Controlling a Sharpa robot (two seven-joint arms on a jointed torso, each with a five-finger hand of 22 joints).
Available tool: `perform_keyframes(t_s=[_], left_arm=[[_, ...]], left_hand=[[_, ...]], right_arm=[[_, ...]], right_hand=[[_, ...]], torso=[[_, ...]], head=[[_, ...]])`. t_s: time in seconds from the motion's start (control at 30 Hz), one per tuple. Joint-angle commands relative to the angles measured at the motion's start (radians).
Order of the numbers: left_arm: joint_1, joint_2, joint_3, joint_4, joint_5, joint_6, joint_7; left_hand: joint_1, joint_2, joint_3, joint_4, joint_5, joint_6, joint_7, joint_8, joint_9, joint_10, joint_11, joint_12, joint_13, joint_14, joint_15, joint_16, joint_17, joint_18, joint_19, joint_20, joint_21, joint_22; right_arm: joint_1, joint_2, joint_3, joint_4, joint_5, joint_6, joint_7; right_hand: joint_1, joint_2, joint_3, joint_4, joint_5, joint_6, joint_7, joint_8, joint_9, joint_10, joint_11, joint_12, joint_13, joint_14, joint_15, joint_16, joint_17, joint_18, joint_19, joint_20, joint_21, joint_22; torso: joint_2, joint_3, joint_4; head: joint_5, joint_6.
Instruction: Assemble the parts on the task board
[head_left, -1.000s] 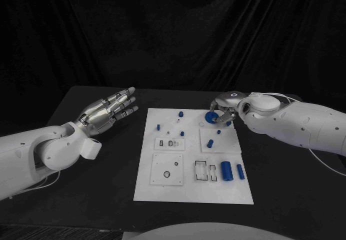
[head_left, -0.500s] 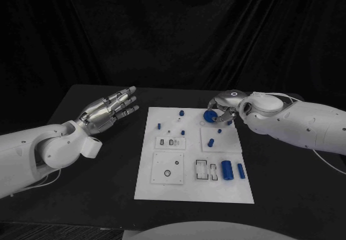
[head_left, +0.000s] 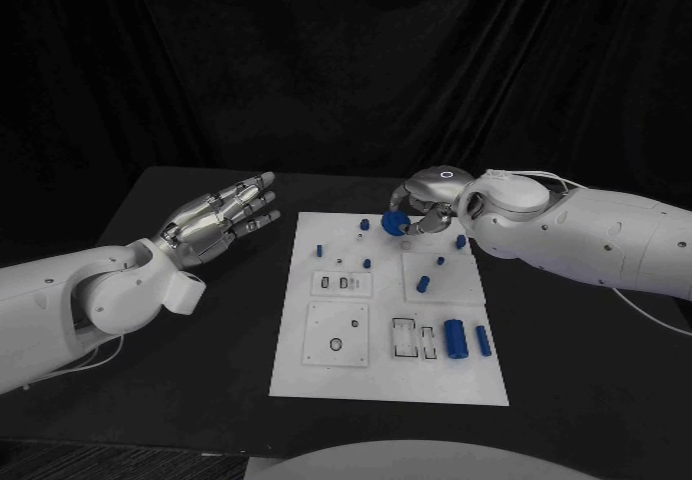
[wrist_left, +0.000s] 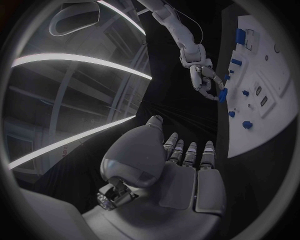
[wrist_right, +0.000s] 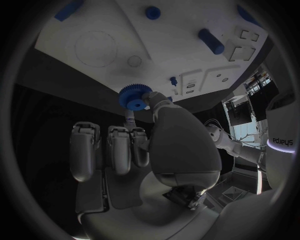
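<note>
The right hand (head_left: 421, 213) pinches a blue gear (head_left: 394, 221) in its fingers over the board (head_left: 389, 385) — presumably carrying it to its peg; the left hand (head_left: 219, 220) waits, fingers wide

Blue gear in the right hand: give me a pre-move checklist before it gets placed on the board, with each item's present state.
1. Blue gear pinched by the right hand: ok.
2. Gear lifted off the task board: ok, it hangs over the far edge.
3. Left hand open and off the board: ok.
4. Loose blue cylinders lie away from the gear: ok.
5. Seat meant for the gear identified: cannot tell.
6. Gear level in the fingers: cannot tell.
</note>
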Motion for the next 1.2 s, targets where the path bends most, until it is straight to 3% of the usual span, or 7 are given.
perform_keyframes(t_s=[0.03,0.4,0.6,0.73,0.87,1.2], left_arm=[[-0.001,0.003,0.001,0.001,0.0,0.016,0.005],[-0.001,0.007,0.001,0.001,0.0,0.017,0.003],[-0.001,0.009,0.001,0.0,0.0,0.018,0.0],[-0.001,0.011,0.001,-0.001,0.0,0.021,-0.001],[-0.001,0.013,0.001,-0.003,0.0,0.024,-0.003],[-0.001,0.017,0.001,-0.007,0.0,0.034,-0.007]], left_hand=[[0.008,0.002,0.006,-0.002,0.004,0.001,0.008,0.006,0.001,-0.002,0.007,0.004,0.001,0.0,0.007,0.004,0.001,0.018,-0.001,0.006,0.004,0.001],[0.009,0.002,0.006,-0.002,0.004,0.001,0.009,0.006,0.001,-0.001,0.008,0.006,0.001,0.0,0.008,0.005,0.001,0.018,-0.001,0.007,0.005,0.002],[0.009,0.002,0.006,-0.002,0.004,0.001,0.009,0.006,0.001,-0.001,0.009,0.006,0.001,0.001,0.009,0.005,0.001,0.018,0.0,0.008,0.005,0.002],[0.009,0.002,0.006,-0.002,0.004,0.001,0.009,0.006,0.001,-0.001,0.009,0.006,0.001,0.001,0.009,0.005,0.001,0.018,0.0,0.008,0.005,0.002],[0.009,0.002,0.006,-0.002,0.005,0.002,0.01,0.007,0.001,-0.001,0.009,0.007,0.001,0.001,0.01,0.005,0.001,0.018,0.0,0.009,0.006,0.002],[0.009,0.002,0.007,-0.002,0.006,0.002,0.01,0.007,0.002,0.0,0.01,0.007,0.001,0.001,0.01,0.006,0.002,0.018,0.0,0.01,0.006,0.002]], right_arm=[[0.003,0.017,0.001,-0.006,0.02,0.017,0.016],[-0.008,0.109,0.001,-0.079,0.022,0.06,0.037],[-0.021,0.143,0.001,-0.116,0.023,0.074,0.045],[-0.027,0.157,0.001,-0.13,0.023,0.079,0.047],[-0.029,0.166,0.001,-0.138,0.023,0.087,0.045],[-0.033,0.183,0.001,-0.155,0.023,0.093,0.046]], right_hand=[[-0.01,0.0,0.004,0.007,-0.006,0.004,0.004,0.176,0.169,0.105,0.006,0.004,0.263,0.105,0.009,0.003,0.263,-0.016,0.054,0.008,0.005,0.205],[-0.011,0.002,0.01,0.007,-0.015,-0.001,0.007,0.172,0.165,0.105,0.008,0.004,0.263,0.105,0.011,0.003,0.263,-0.015,0.054,0.009,0.004,0.204],[-0.012,0.001,0.016,0.006,-0.033,-0.008,0.011,0.163,0.159,0.105,0.012,0.004,0.263,0.105,0.014,0.003,0.263,-0.015,0.053,0.012,0.002,0.204],[-0.013,0.001,0.018,0.006,-0.038,-0.011,0.012,0.158,0.156,0.105,0.013,0.004,0.263,0.105,0.015,0.003,0.263,-0.015,0.053,0.013,0.002,0.204],[-0.015,0.0,0.022,0.006,-0.047,-0.018,0.014,0.148,0.149,0.105,0.015,0.004,0.263,0.105,0.017,0.003,0.263,-0.015,0.052,0.014,0.002,0.204],[-0.02,-0.003,0.036,0.002,-0.063,-0.05,0.018,0.104,0.122,0.105,0.019,0.004,0.263,0.105,0.022,0.003,0.263,-0.014,0.05,0.02,-0.002,0.202]], torso=[[0.0,-0.0005,0.0001],[0.001,-0.0003,0.0026],[0.0,-0.002,0.0022],[0.0,-0.0008,0.0023],[0.001,-0.0012,0.0036],[0.001,-0.0004,-0.0007]], head=[[0.0,-0.001],[-0.004,-0.004],[-0.003,-0.007],[-0.004,-0.008],[-0.006,-0.01],[-0.005,-0.015]])
